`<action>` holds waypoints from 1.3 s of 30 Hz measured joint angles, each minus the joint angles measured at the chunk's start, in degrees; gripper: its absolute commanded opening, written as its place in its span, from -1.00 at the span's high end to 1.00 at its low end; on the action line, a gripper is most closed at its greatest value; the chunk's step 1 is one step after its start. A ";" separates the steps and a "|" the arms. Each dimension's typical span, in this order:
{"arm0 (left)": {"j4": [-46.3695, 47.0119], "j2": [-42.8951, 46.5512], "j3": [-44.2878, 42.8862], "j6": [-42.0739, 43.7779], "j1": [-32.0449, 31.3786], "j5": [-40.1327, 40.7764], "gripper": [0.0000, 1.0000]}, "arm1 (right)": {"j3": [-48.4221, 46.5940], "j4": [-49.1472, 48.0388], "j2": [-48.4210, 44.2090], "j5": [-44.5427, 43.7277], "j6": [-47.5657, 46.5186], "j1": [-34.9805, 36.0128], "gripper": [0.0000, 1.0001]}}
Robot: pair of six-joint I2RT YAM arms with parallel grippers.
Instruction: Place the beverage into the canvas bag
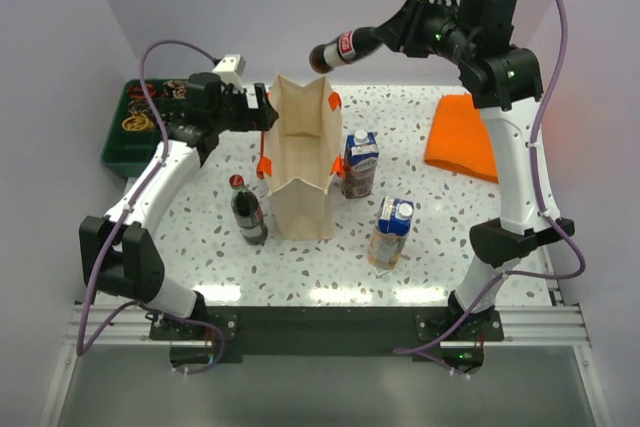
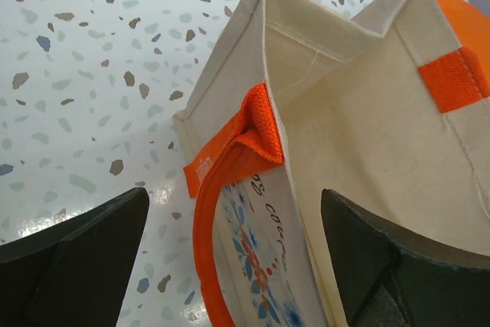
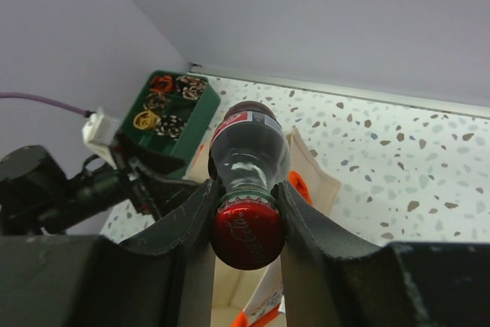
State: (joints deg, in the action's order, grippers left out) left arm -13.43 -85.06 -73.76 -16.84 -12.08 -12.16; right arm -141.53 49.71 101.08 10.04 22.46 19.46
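The canvas bag (image 2: 367, 135) is matt, coarse-woven beige cloth with a ribbed orange webbing handle (image 2: 260, 124). The cola bottle (image 3: 249, 155) shines glossy under a smooth red cap (image 3: 246, 233); the speckled tabletop (image 2: 84, 74) looks polished and reflective.

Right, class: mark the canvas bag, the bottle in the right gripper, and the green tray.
canvas bag (image 1: 300, 192), top view, on its cloth side wall.
bottle (image 3: 249, 155), right wrist view, on its shoulder between cap and label.
green tray (image 1: 120, 154), top view, on its bare near corner.

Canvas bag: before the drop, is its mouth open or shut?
Open: the canvas bag stands upright, mouth spread wide in the top view.
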 measured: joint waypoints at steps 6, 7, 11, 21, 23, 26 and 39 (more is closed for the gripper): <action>-1.33 -4.22 -0.96 0.09 -1.62 2.16 -0.88 | 0.11 -1.55 -0.15 3.91 2.25 0.42 1.00; -1.40 -4.66 -1.11 0.11 -1.86 2.56 -0.86 | 0.28 -1.73 -0.33 4.33 2.45 0.55 1.00; -1.75 -5.55 -2.34 0.04 -2.25 4.11 -0.56 | 1.22 -1.79 -1.33 5.03 2.95 1.55 1.00; -1.68 -5.70 -4.76 -0.11 -2.58 5.14 0.33 | 1.42 -0.26 -0.83 3.56 0.52 8.68 1.00; -1.60 -5.70 -4.90 -0.13 -2.64 5.11 0.41 | 1.42 0.24 -0.02 2.38 -0.63 10.36 1.00; -1.64 -5.70 -4.90 -0.17 -2.67 5.03 0.50 | 1.42 0.83 1.92 0.57 -1.97 11.93 1.00; -1.18 -5.68 -4.90 -0.31 -2.69 3.10 0.84 | 5.20 1.90 9.86 -9.57 -6.93 12.83 1.00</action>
State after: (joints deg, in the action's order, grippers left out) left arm -14.61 -90.74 -78.65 -17.15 -14.76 -9.06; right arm -136.33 51.62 110.93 0.47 15.53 32.29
